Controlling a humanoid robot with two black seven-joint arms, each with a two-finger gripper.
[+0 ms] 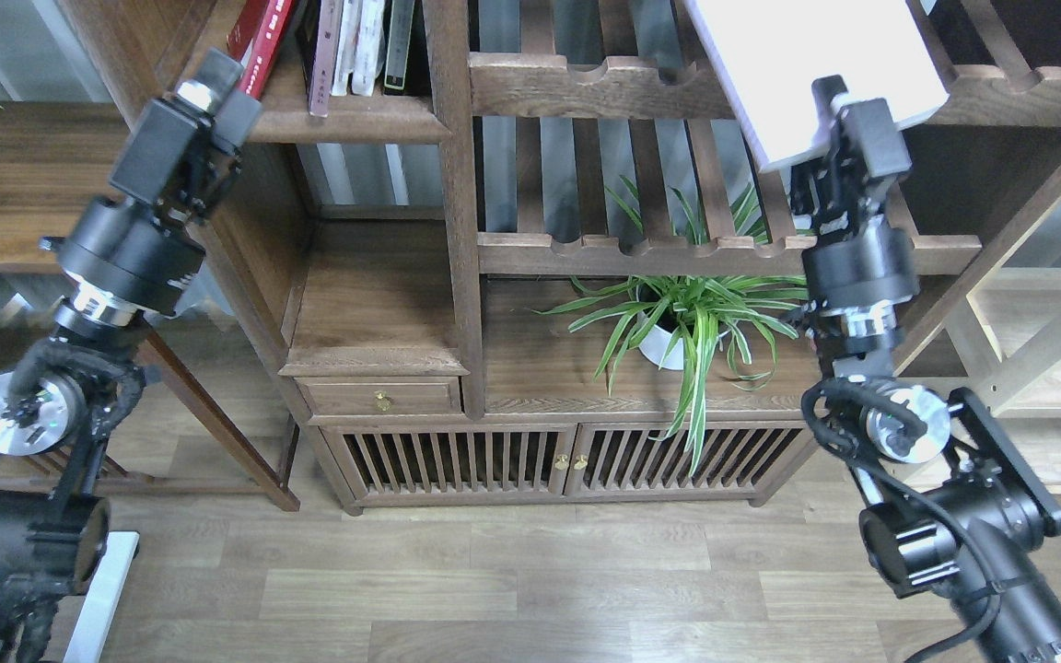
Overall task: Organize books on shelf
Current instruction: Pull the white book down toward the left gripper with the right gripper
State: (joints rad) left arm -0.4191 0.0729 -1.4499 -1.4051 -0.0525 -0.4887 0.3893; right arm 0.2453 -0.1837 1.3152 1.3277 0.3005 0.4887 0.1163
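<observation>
The white book (807, 64) hangs tilted in front of the upper right slatted rack, with my right gripper (848, 124) shut on its lower edge. On the shelf (355, 129) at top left, the bright red book (259, 32) leans to the right. A dark maroon book (320, 55) stands beside it, then thin white and dark upright books (374, 41). My left gripper (222, 87) sits in front of the shelf's left front corner, just below the red book. Its fingers stand apart with nothing between them.
Slatted shelves with scalloped rails (613, 87) fill the cabinet's middle. Below them stands a potted spider plant (687, 318). A small drawer (381, 398) and slatted doors (567, 460) are at the cabinet's base. A dark side table (24, 166) stands at the left.
</observation>
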